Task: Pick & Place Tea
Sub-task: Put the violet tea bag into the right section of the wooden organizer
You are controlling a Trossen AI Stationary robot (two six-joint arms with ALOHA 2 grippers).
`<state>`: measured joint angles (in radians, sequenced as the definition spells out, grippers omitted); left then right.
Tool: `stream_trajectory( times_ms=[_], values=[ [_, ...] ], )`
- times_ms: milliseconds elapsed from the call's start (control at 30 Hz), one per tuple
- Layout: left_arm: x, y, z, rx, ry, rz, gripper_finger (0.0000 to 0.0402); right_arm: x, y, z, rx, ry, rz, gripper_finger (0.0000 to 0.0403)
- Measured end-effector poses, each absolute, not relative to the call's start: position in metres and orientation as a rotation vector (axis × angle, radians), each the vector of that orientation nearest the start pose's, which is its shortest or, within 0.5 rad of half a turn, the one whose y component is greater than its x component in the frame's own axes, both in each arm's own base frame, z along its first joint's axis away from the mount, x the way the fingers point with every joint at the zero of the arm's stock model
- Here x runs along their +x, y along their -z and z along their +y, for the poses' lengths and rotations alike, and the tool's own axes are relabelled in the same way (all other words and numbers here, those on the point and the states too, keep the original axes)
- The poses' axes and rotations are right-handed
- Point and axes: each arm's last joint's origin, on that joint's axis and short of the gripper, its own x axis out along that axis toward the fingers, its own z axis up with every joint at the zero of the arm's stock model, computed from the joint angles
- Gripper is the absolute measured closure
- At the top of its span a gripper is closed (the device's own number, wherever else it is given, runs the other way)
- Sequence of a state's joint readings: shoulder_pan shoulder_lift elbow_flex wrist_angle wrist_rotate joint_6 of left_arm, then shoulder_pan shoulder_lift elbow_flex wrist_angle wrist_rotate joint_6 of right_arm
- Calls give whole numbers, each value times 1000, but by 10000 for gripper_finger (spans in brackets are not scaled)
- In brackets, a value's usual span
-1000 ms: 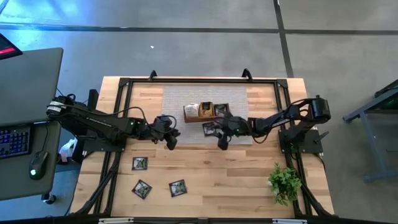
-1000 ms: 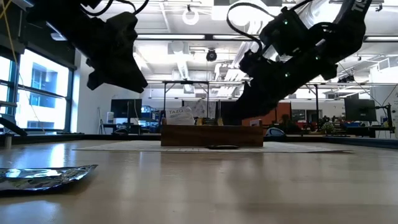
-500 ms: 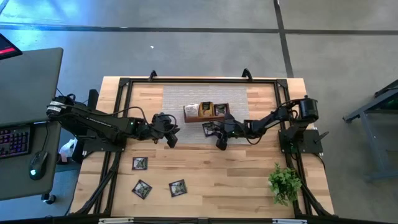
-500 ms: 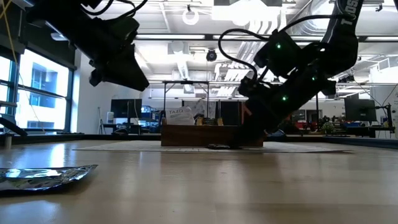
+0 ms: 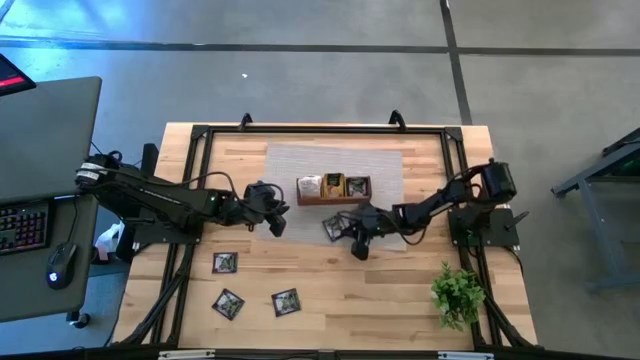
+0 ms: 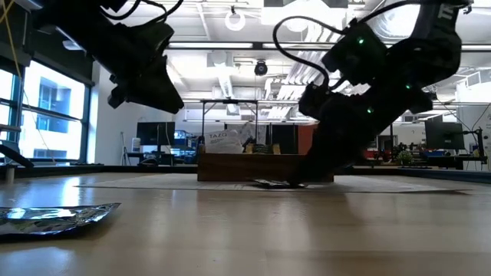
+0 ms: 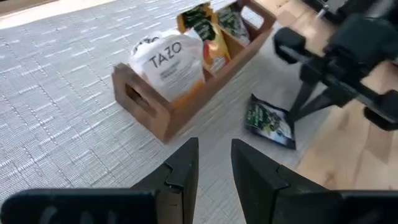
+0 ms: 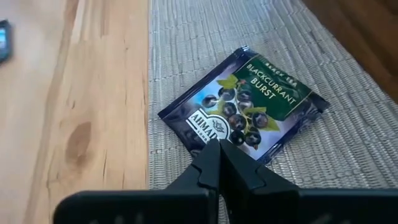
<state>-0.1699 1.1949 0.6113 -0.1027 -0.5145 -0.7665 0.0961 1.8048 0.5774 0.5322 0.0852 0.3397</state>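
A dark tea sachet [image 8: 245, 109] printed with berries lies flat on the grey mat [image 8: 205, 37], close to the mat's edge and the bare wood. It also shows in the high view [image 5: 333, 226] and the left wrist view [image 7: 268, 121]. My right gripper [image 8: 219, 149] slants down onto its edge, shut; from above the gripper [image 5: 348, 229] sits just right of the sachet. The wooden tray [image 5: 333, 187] on the mat behind holds white, yellow and dark sachets [image 7: 168, 62]. My left gripper [image 7: 214, 148] hangs open above the mat's left part [image 5: 277, 225], with nothing between its fingers. My right gripper has its shut fingertips on the edge [image 8: 214, 138] of the dark sachet that faces it. The fingers come slanting down from the table's right side. The tips hide whether the edge sits between them. The sachet lies flat on the mat.
Three dark sachets [image 5: 225, 263], [image 5: 228, 303], [image 5: 286, 301] lie on the bare wood at the near left; one of them [image 6: 54, 217] fills the low view's foreground. A small green plant [image 5: 458, 295] stands at the near right corner. A desk with a keyboard [image 5: 22, 225] stands left of the table.
My right gripper has sunk to the table, come toward the near edge, and shut at the dark sachet. The sachet has slid along the mat toward the near edge. The mat and the tray on it have also shifted a little toward the near edge.
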Motion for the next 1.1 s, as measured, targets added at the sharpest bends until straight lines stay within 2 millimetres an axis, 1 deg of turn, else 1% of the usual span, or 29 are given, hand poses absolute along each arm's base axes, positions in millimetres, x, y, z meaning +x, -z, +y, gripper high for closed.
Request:
stream_trajectory(
  times_ms=[100,167,233,367,467,667,733,833,1033,1100],
  values=[
    [232,-203,-25,-505,-572,483,308,294,-90,31,239,131,651,399],
    [234,-202,-25,-560,-587,467,308,294,-92,32,225,126,632,401],
    [237,-196,-26,-646,-605,465,308,295,-94,32,222,122,612,400],
    [251,-180,-31,-855,-607,466,308,296,-98,32,224,121,590,401],
    [263,-165,-35,-953,-572,483,308,296,-97,32,223,118,599,401],
    [286,-141,-39,-1019,-548,443,308,293,-94,35,211,119,638,402],
    [294,-139,-40,-1031,-547,428,308,293,-94,35,216,121,644,402],
    [307,-133,-41,-1052,-591,402,308,293,-94,35,240,115,644,402],
    [336,-123,-46,-1081,-618,402,308,293,-94,35,244,102,646,402],
    [341,-119,-47,-1090,-637,411,308,293,-94,35,243,103,648,402]
  ],
)
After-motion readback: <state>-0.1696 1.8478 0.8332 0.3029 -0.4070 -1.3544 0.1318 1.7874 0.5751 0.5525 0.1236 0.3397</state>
